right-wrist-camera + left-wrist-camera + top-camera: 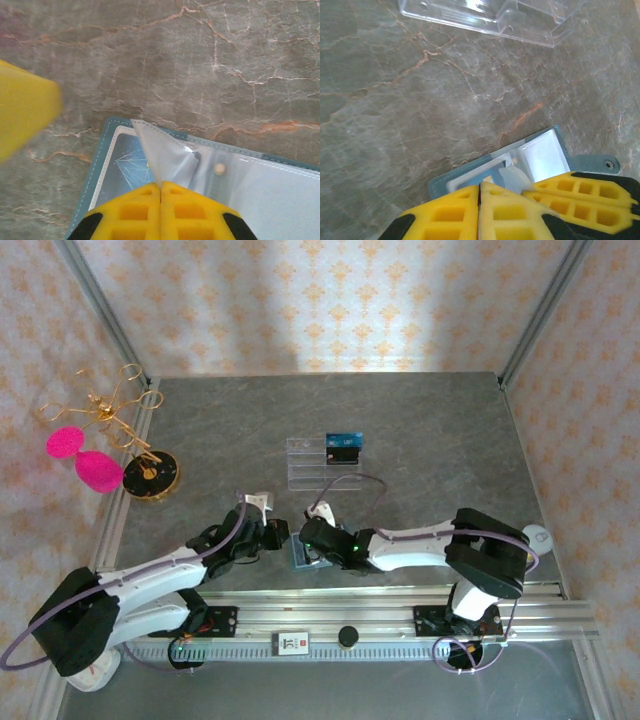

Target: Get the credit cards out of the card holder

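Observation:
The teal card holder (300,558) lies open on the table by the near rail, between both arms. A dark blue credit card (127,167) with pale line marks sits in its left pocket (495,172) under clear plastic. My right gripper (160,184) is shut on the corner of a clear inner sleeve (165,150) and holds it peeled up off the card. My left gripper (480,185) is shut just above the card holder's left page (440,184), with nothing showing between its fingers. The right gripper's yellow fingers (580,192) press in beside it.
A clear tiered acrylic stand (315,468) stands behind the card holder with a blue card (344,448) propped in it. A gold jewellery stand (150,475) with pink pieces (85,460) is at the left. The card holder's snap strap (600,162) sticks out to the right.

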`<state>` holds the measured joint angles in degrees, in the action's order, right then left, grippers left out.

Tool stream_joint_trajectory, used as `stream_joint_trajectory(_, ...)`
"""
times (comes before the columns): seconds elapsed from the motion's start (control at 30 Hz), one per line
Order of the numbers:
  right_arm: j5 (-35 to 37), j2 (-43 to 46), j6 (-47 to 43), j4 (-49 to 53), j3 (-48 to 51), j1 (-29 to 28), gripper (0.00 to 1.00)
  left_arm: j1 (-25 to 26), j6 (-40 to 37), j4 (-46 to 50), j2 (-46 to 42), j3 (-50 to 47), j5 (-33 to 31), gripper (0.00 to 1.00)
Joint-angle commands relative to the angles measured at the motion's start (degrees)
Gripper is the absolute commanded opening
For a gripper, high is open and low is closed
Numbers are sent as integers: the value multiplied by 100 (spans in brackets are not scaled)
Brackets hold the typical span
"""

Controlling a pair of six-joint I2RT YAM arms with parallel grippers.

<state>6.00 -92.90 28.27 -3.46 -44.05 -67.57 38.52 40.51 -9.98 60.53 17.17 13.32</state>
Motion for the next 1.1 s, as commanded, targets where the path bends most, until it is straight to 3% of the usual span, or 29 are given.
stream_joint_trajectory(0.0,6,193,224,-477,94,-2,0,151,88,-552,254,18,175,6)
stream_joint_trajectory(0.17,40,347,417,-715,276,-2,1,446,137,-704,754,133,248,5)
stream_joint_trajectory(0.3,485,892,605,-676,550,10,32,529,102,-584,1167,298,406,6)
stream_joint_trajectory(0.33,635,1110,652,-628,652,9,36,567,106,-584,1203,328,424,5)
stream_joint_trajectory(0.53,1140,2358,1087,-155,1245,123,38,1021,119,-668,1608,829,490,14)
stream_joint_trajectory(0.73,1141,3083,1315,133,1616,227,36,1226,18,-764,2730,1358,812,12)
stream_joint_trajectory(0.97,98,3095,853,25,1486,603,34,999,74,-49,880,1157,-307,16)
stream_joint_trajectory(1.07,-699,2726,470,-162,1208,731,31,718,205,433,-4,695,-519,12)
